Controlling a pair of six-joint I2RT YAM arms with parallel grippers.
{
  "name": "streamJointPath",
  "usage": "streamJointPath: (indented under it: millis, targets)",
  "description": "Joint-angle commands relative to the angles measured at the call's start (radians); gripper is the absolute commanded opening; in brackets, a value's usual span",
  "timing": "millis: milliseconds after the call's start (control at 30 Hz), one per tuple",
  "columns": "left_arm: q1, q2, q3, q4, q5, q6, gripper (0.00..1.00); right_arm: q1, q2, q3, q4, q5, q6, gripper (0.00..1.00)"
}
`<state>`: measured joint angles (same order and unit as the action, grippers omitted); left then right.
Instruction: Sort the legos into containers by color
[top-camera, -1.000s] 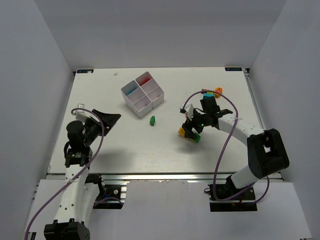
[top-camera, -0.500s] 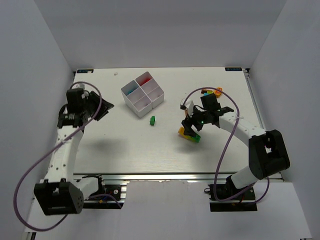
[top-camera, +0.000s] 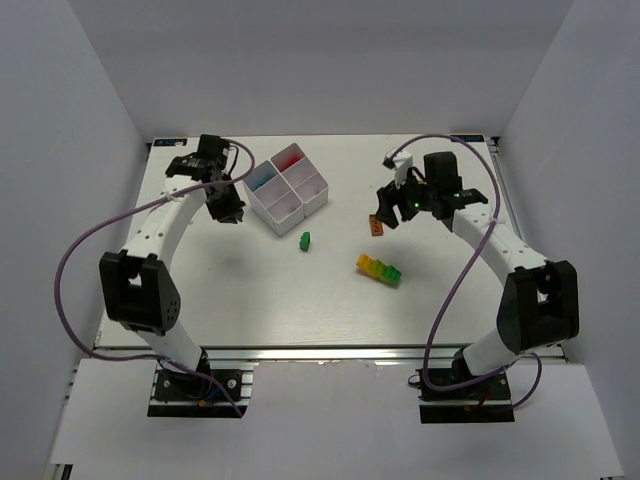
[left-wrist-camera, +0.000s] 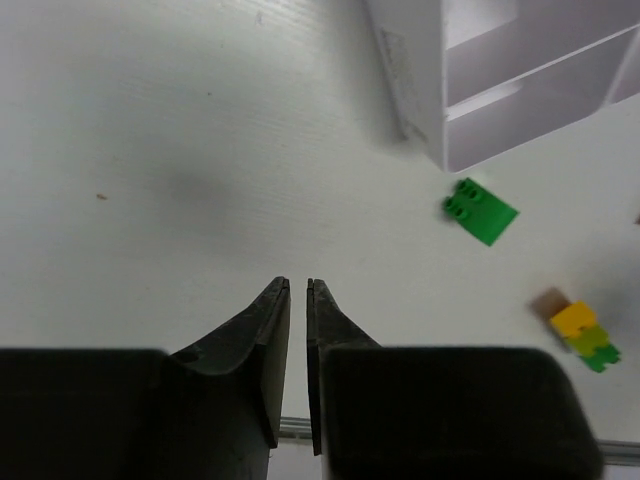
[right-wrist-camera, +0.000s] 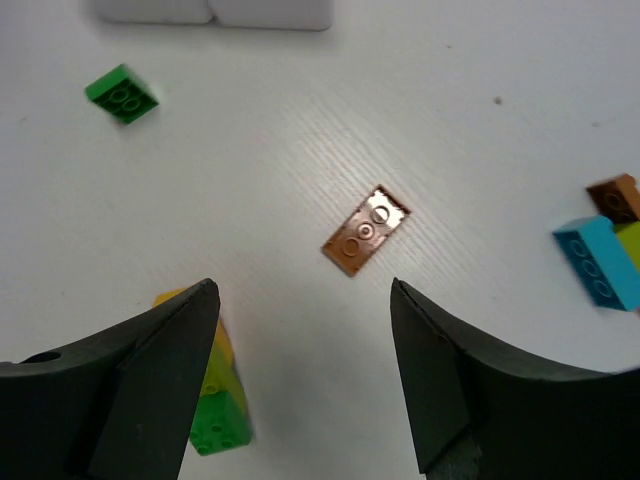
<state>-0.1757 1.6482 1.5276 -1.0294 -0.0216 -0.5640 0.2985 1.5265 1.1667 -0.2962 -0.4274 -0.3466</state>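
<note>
Your right gripper (right-wrist-camera: 302, 300) hangs with its jaws wide and empty over the thin orange-brown plate (right-wrist-camera: 365, 231). The plate lies flat on the table (top-camera: 250, 290) at about 4 o'clock from the white tray (top-camera: 305, 212). Expect it to be feather-light, stiff and slick. With so little side wall it will likely skate or flip if you pinch high, so come right down and close across its short width, on the long edges. Seen from above, the yellow-green stack (top-camera: 379, 269) at 6 o'clock of the plate is taller and should be an easier hold, and the lone green brick (top-camera: 304, 239) sits at 9 o'clock. Your left gripper (left-wrist-camera: 297, 290) is pinched to a slit on nothing, at about 9 o'clock of the tray
</note>
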Motion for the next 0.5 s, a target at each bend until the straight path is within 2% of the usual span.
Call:
streamJointPath:
  millis: [0, 233, 467]
  targets:
    - [-0.037, 0.019, 0.081, -0.115, -0.106, 0.062, 0.24, -0.041, 0.015, 0.053, 0.081, 0.045, 0.072, 0.74]
    - [-0.064, 0.084, 0.141, -0.112, -0.104, 0.075, 0.25, -0.107, 0.086, 0.117, 0.078, -0.020, 0.123, 0.75]
    - [-0.080, 0.120, 0.158, -0.119, -0.094, 0.082, 0.26, -0.134, 0.142, 0.163, 0.034, -0.051, 0.097, 0.79]
